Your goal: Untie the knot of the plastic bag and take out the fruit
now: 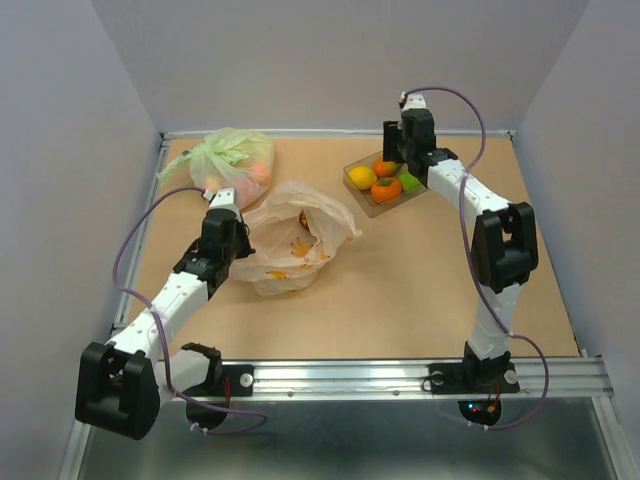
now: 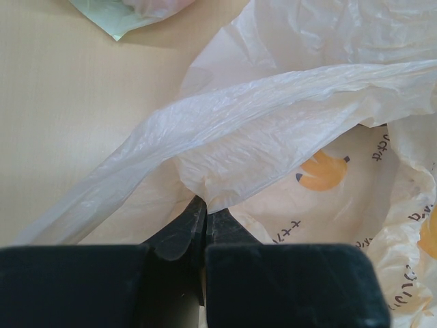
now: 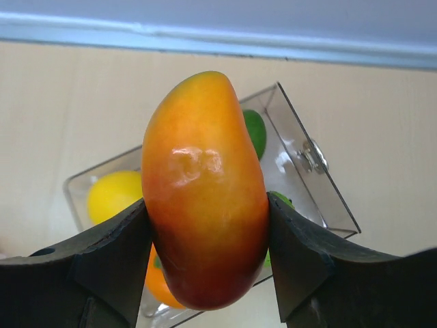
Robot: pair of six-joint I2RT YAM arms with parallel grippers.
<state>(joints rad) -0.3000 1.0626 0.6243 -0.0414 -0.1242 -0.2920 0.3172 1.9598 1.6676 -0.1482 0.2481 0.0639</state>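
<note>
while left hand pinches plastic bag, fruit gripped by right hand half-hides box.

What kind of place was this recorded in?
Probably a robot lab test cell, not a home: plain grey walls box in a tabletop, the left arm and right arm are bolted to an aluminium rail, and the fruit in the clear box looks like glossy toys.

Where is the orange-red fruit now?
In the right wrist view, the orange-red fruit is pinched in the right gripper, above the clear box at the far side of the table.
</note>
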